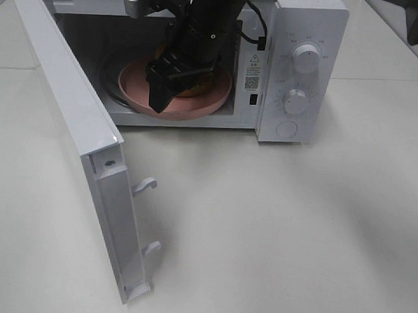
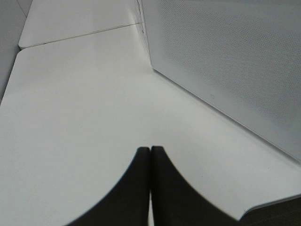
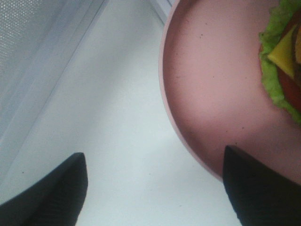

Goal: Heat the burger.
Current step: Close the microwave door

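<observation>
A white microwave (image 1: 299, 35) stands at the far side of a white table (image 1: 261, 222), its door (image 1: 65, 100) swung wide open to the left and reaching toward the near edge. Two hooked latches (image 1: 146, 185) stick out of the door's free edge. On the right of the microwave's front are two round knobs, one (image 1: 306, 58) above the other (image 1: 294, 101), with a round button (image 1: 286, 130) beneath them. A pink plate (image 1: 215, 101) sits inside the cavity and fills most of its floor. The burger (image 3: 282, 70) lies on that plate; the right wrist view shows its green lettuce, yellow cheese and red tomato, well in from the rim. The right arm reaches down into the cavity from above. The right gripper (image 3: 155, 186) hangs over the near side of the plate with its fingers (image 3: 254, 188) spread wide: one is over the plate's rim, the other over the pale surface beside it, and they clasp nothing. The left gripper (image 2: 150, 151) is high over the bare table beside the open door, its two fingers pressed flat together and empty.
</observation>
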